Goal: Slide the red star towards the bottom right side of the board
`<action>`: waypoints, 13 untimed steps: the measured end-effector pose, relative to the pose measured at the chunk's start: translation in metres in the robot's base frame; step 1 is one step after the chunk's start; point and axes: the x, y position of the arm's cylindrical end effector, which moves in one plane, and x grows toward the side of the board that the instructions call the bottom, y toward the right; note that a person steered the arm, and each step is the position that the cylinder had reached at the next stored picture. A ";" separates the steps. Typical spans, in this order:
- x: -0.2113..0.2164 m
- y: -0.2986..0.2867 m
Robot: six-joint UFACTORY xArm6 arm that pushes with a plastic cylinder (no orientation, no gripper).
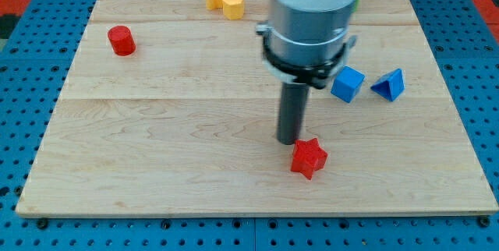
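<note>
The red star [309, 157] lies on the wooden board [156, 142], right of centre and near the view's bottom. My tip [289, 141] stands just at the star's upper left, touching or nearly touching it. The arm's grey body rises above the rod and hides part of the board's top middle.
A red cylinder [121, 40] sits at the upper left. Two yellow blocks [224, 0] sit together at the top edge. A blue cube [348, 84] and a blue triangular block [389, 85] lie at the right, above the star. A blue pegboard surrounds the board.
</note>
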 end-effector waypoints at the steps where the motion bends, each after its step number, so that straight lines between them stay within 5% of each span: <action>1: 0.047 -0.002; 3: 0.080 0.059; 4: 0.055 -0.012; 5: 0.043 -0.016; 6: 0.042 0.055; 7: 0.033 0.047; 9: 0.025 0.123; 10: 0.017 0.086; 13: -0.077 -0.212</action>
